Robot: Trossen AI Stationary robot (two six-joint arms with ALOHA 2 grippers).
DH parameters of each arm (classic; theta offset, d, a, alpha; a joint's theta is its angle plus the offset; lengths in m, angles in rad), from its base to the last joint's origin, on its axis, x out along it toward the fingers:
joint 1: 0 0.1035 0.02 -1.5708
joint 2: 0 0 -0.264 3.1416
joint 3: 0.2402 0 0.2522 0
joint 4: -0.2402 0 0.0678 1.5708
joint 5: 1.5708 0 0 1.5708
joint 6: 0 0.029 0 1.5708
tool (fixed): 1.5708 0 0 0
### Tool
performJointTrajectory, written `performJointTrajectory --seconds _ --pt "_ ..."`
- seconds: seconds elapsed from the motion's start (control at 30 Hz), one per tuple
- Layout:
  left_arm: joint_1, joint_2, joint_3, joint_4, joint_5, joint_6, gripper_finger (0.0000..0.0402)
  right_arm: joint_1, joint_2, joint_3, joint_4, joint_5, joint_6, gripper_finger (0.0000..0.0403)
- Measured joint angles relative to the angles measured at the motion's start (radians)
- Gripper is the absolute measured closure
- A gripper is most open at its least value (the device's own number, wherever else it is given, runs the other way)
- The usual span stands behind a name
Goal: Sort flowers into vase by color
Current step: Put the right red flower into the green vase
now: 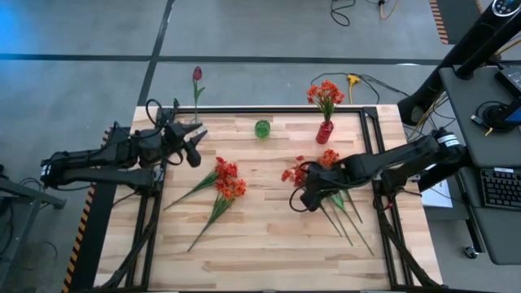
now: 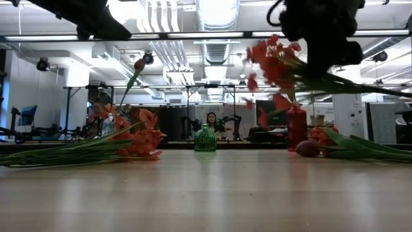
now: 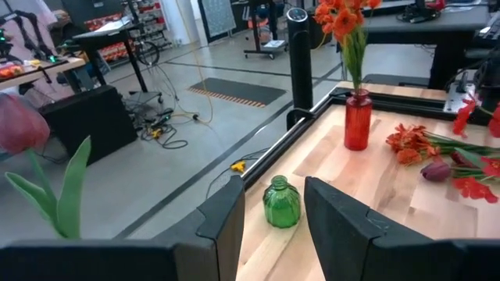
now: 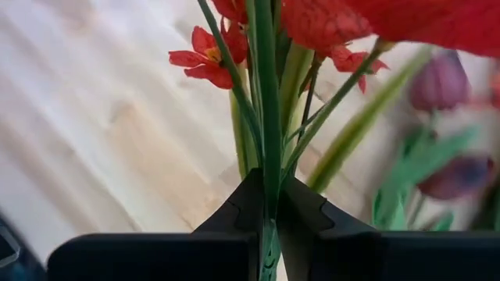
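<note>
Setting: a robotics lab or workshop. Indicators: a wooden worktop on a black metal frame, concrete floor with loose cables and hazard-striped tape, exposed ceiling ducts, far benches carrying equipment, and a keyboard at right.

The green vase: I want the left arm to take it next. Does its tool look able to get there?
Probably yes. The left tool is open and faces the green vase, with bare table between them.
</note>
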Motion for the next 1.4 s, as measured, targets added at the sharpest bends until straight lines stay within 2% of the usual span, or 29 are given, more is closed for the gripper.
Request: performJointTrajectory --seconds 0.1,0.3,0.6,0.93,1.17,1.4 --pt "-0.024 -0.001 0.0 -0.001 0.018 -0.001 0.0283 0.003 -0.011 0.0 0.101 0.0 -0.186 0.0385" --pt "-0.087 -0.011 0.0 -0.001 0.029 0.0 0.0283 0.024 -0.003 -0.013 0.426 -0.006 -0.559 0.0385" --pt "-0.194 -0.051 0.0 -0.002 0.029 -0.018 0.0283 -0.005 0.031 -0.126 0.879 -0.012 -0.897 0.0385" --pt "-0.266 -0.076 0.0 -0.001 0.027 -0.071 0.0283 -0.108 0.052 -0.282 1.497 -0.036 -1.129 0.0385" --pt "-0.269 -0.08 -0.003 -0.006 0.026 -0.092 0.0283 -0.2 0.115 -0.293 1.756 -0.025 -1.179 0.0385" --pt "-0.269 -0.08 -0.006 -0.011 0.025 -0.104 0.0283 -0.267 0.238 -0.268 1.953 0.223 -1.271 0.0385"
